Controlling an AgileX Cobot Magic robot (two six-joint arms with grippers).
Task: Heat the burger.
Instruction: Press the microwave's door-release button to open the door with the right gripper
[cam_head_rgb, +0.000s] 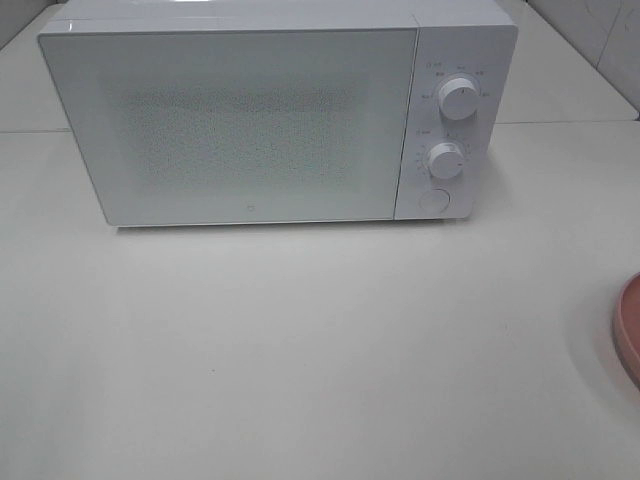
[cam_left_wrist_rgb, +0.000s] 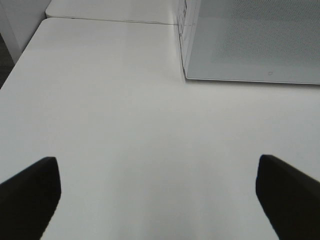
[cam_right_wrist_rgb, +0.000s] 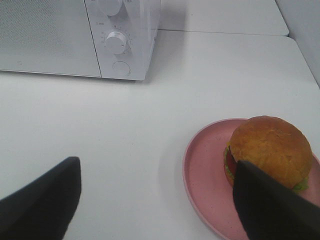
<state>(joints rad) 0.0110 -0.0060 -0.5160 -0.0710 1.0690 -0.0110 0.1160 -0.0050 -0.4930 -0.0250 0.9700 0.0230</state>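
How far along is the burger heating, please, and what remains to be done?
Nothing looks done yet. The microwave door is shut, and the burger sits outside on the plate. Nothing is in hand: the left gripper and the right gripper are both open and empty. Left to do: open the door, put the burger inside, shut it and start the heating.

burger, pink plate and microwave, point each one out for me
burger (cam_right_wrist_rgb: 270, 147): right wrist view, top of the bun
pink plate (cam_right_wrist_rgb: 206, 162): right wrist view, bare surface beside the burger
microwave (cam_head_rgb: 240, 120): exterior high view, middle of the closed door
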